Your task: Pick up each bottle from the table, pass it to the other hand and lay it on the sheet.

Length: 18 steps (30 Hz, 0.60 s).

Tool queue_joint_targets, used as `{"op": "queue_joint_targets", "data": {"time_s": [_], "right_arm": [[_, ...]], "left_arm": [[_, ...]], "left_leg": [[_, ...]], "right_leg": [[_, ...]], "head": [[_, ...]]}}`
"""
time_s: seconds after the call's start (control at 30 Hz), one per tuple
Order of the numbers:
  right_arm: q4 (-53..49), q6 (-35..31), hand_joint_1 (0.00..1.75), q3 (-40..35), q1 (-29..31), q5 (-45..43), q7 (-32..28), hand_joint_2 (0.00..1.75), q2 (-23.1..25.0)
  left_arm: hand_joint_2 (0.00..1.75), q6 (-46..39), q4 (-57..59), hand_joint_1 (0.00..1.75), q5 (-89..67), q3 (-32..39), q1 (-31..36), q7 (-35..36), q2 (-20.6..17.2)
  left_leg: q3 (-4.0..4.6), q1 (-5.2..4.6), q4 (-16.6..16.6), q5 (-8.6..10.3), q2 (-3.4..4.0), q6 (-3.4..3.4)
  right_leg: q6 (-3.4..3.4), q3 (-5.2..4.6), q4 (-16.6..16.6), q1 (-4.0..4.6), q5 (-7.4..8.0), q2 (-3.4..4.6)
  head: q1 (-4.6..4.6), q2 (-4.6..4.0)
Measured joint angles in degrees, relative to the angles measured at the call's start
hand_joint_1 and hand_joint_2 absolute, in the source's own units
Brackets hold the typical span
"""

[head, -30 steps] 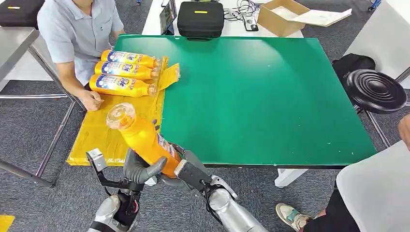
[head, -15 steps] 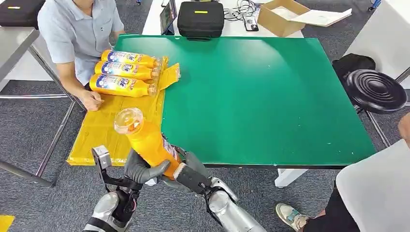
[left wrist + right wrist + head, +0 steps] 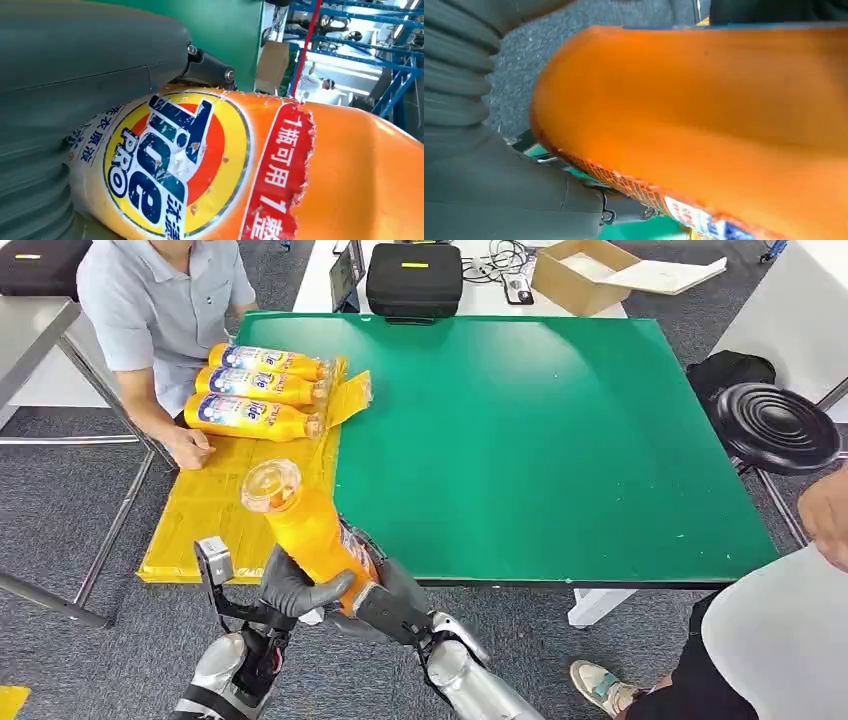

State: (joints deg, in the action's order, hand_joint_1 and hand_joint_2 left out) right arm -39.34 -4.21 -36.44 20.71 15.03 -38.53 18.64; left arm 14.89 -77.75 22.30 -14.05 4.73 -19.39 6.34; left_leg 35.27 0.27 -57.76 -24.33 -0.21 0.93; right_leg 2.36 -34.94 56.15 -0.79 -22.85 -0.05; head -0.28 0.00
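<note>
Gripping bottle jointly: left hand and right hand both wrap its base at worktop edge; long axis toward 11 o'clock, over sheet.

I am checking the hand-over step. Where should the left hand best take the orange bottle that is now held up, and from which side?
Probably the lower body of the orange bottle, approached from the robot's left. The bottle tilts with its clear cap end up, and the right hand sits at its right underside, so the left flank is left to the left hand. The left hand already wraps there.
</note>
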Motion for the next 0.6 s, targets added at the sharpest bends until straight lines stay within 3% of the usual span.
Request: {"op": "queue_joint_targets", "data": {"time_s": [0.23, 0.6], "right_arm": [[-7.4, -8.3, 0.0, -4.5, -3.1, -1.2, -1.3, 0.0, -1.7], [-11.5, -8.8, 0.0, -8.1, -4.1, -1.4, -1.4, 0.0, -3.5]], "left_arm": [[1.75, -5.4, 0.1, 1.75, -5.3, 1.0, 4.0, 1.0, -1.9], [1.75, -6.8, 0.2, 1.75, -6.3, 1.8, 5.9, 1.2, -3.8]], "left_leg": [[0.02, 0.0, 0.0, 0.0, -0.03, 0.0], [0.03, 0.0, 0.0, 0.0, -0.01, 0.0]], "right_leg": [[0.0, 0.01, 0.0, 0.0, 0.0, -0.01], [0.0, 0.0, 0.0, -0.01, 0.0, 0.0]], "head": [[0.0, 0.0], [0.0, 0.0]]}}
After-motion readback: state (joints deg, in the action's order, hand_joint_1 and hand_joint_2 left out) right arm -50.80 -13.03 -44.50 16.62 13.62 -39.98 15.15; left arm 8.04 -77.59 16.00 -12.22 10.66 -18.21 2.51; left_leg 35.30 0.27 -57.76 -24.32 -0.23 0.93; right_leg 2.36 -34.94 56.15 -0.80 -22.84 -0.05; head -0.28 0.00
